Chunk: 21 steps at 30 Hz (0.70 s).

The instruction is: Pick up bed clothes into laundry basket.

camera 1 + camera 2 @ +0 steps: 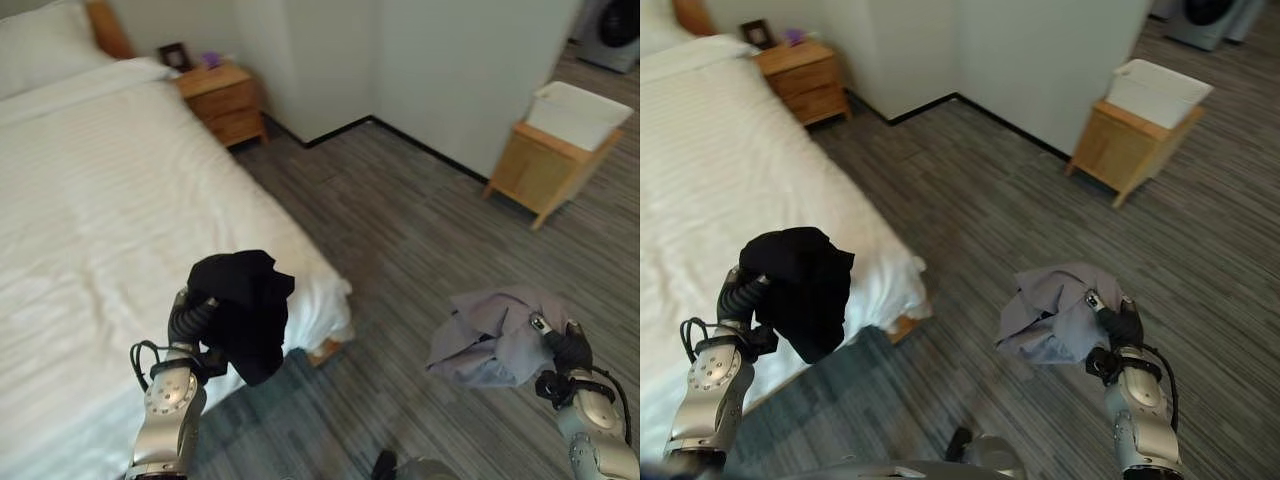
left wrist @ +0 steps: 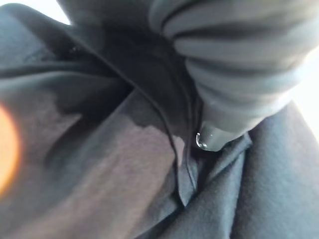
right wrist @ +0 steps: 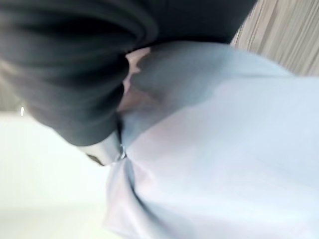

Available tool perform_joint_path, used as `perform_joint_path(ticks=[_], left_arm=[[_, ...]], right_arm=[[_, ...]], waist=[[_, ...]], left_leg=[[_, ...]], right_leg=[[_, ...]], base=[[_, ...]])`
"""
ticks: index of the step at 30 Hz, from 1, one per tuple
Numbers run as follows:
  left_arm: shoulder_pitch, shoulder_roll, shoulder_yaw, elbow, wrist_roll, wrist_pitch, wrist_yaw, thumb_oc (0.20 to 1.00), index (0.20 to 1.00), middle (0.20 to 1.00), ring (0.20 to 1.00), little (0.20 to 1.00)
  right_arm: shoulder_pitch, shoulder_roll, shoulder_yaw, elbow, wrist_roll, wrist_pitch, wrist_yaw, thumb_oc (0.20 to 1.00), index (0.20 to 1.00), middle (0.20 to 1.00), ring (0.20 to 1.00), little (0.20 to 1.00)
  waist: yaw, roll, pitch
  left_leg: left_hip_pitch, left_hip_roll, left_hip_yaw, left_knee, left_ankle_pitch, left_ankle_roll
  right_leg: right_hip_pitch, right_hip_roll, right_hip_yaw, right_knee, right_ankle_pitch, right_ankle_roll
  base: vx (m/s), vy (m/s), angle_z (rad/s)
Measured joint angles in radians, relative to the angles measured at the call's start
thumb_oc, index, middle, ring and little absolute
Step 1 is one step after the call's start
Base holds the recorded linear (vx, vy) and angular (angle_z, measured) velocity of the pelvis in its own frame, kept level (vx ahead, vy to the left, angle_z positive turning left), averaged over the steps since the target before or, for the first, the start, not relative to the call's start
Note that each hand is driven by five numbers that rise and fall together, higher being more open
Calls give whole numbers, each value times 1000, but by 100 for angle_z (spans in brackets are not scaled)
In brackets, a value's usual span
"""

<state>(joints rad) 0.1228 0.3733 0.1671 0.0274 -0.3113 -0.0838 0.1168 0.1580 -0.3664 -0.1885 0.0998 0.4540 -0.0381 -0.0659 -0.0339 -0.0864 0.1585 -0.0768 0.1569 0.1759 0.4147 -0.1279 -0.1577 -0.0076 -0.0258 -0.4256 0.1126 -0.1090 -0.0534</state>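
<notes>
At near right, the right robot hand (image 1: 1122, 325) grips a crumpled pale grey cloth garment (image 1: 1055, 315), hanging to its left above the striped grey floor (image 1: 970, 190). Near left, the left robot hand (image 1: 192, 318) clutches a bunched black cloth garment (image 1: 245, 308) by the white bed (image 1: 90, 190). Far right, nearer the right hand, a white rectangular laundry basket (image 1: 578, 113) sits on a small wooden stand (image 1: 545, 170).
</notes>
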Motion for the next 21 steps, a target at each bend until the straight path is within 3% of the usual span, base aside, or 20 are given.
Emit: perform_joint_path(ticks=[1,2,3,4,6,8,9,11,12,16,18,21], left_arm=[[-3,-4,0,1,0,-1,1,200,200,200,200,200],[-2,-3,-1,1,0,-1,2,200,200,200,200,200],[-2,-4,-1,5,0,-2,2,200,200,200,200,200],[-2,-6,-2,11,0,-2,3,200,200,200,200,200],[-2,-7,-2,18,0,-2,5,200,200,200,200,200],[-3,-7,-2,18,0,-3,6,200,200,200,200,200],[-6,-7,-5,16,0,-3,5,200,200,200,200,200],[-18,-8,-24,14,0,-4,-1,200,200,200,200,200],[-31,-9,-35,14,-1,-5,-3,200,200,200,200,200],[-50,-10,-47,15,-2,-7,-2,200,200,200,200,200],[-51,-7,-41,16,-2,-16,-1,200,200,200,200,200],[-23,-10,9,29,-2,-23,26,200,200,200,200,200]], right_arm=[[6,2,5,1,1,1,0,200,200,200,200,200],[8,10,17,1,10,0,4,200,200,200,200,200],[-1,12,27,23,16,-15,9,200,200,200,200,200],[-13,11,33,46,17,-17,11,200,200,200,200,200],[-3,13,44,55,17,-17,14,200,200,200,200,200],[10,12,44,53,17,-17,26,200,200,200,200,200],[24,16,42,50,17,-17,31,200,200,200,200,200],[61,15,34,46,17,-17,30,200,200,200,200,200],[78,20,30,44,17,-17,29,200,200,200,200,200],[75,60,47,46,27,-18,31,200,200,200,200,200],[67,59,49,43,27,-17,31,200,200,200,200,200],[23,60,53,44,26,-15,27,200,200,200,200,200]], waist=[[1,-1,1],[13,-2,-1],[23,-3,-2],[43,-1,-3],[40,5,-4],[31,14,-7],[27,21,-11],[-1,41,-17],[-16,49,-22],[-22,65,-19],[-14,54,-23],[17,64,-20]], left_leg=[[-2,-13,-19,-110,9,8],[-23,-31,-115,-301,43,35],[-44,-72,-257,-372,53,43],[-62,-112,-388,-400,74,44],[-90,-175,-481,-385,93,64],[-95,-211,-450,-338,122,104],[-80,-212,-394,-319,134,124],[-19,-202,-369,-353,175,158],[2,-200,-368,-391,184,144],[66,-197,-347,-464,205,172],[67,-215,-320,-479,206,173],[85,-216,-278,-505,212,181]], right_leg=[[21,15,22,-9,0,0],[56,47,85,-40,0,1],[72,63,165,-62,-1,0],[72,67,216,-67,1,-3],[92,71,270,-76,2,-4],[113,77,307,-90,2,-3],[143,81,327,-108,2,-3],[171,87,344,-114,-8,13],[170,85,350,-106,-12,23],[114,64,386,6,-72,96],[110,23,398,-62,-41,100],[122,17,435,-98,-9,96]], base=[[300,-2,-106],[286,-23,-140],[260,-25,-186],[134,-8,-150],[131,58,-120],[162,142,-97],[65,149,-62],[44,148,-28],[80,120,-10],[78,105,-24],[64,111,-21],[77,168,-42]])
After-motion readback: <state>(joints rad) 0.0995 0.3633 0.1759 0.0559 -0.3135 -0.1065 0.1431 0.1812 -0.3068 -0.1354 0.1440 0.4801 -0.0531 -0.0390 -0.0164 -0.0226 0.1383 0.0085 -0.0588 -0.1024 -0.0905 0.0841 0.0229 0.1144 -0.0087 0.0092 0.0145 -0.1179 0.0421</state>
